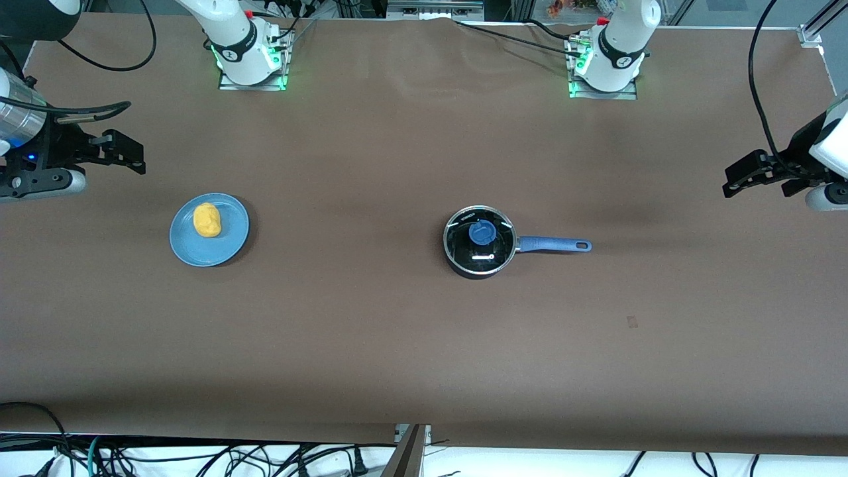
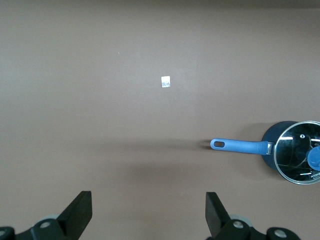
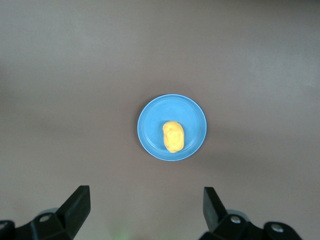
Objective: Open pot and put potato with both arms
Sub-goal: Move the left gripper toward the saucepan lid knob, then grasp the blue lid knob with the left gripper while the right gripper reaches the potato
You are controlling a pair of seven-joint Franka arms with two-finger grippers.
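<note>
The black pot (image 1: 479, 241) stands mid-table with its glass lid and blue knob (image 1: 481, 232) on, its blue handle (image 1: 553, 245) pointing toward the left arm's end. It also shows in the left wrist view (image 2: 295, 152). The yellow potato (image 1: 207, 220) lies on a light-blue plate (image 1: 232, 242) toward the right arm's end; the right wrist view shows the potato (image 3: 173, 136) on the plate (image 3: 150, 125). My left gripper (image 1: 735, 180) is open and empty, high at the left arm's end of the table (image 2: 149, 212). My right gripper (image 1: 129, 154) is open and empty, high at the right arm's end (image 3: 146, 207).
The brown table (image 1: 371, 331) carries a small pale tag (image 1: 632, 322) nearer the front camera than the pot handle; it also shows in the left wrist view (image 2: 166, 81). Cables (image 1: 199, 457) hang along the table's front edge.
</note>
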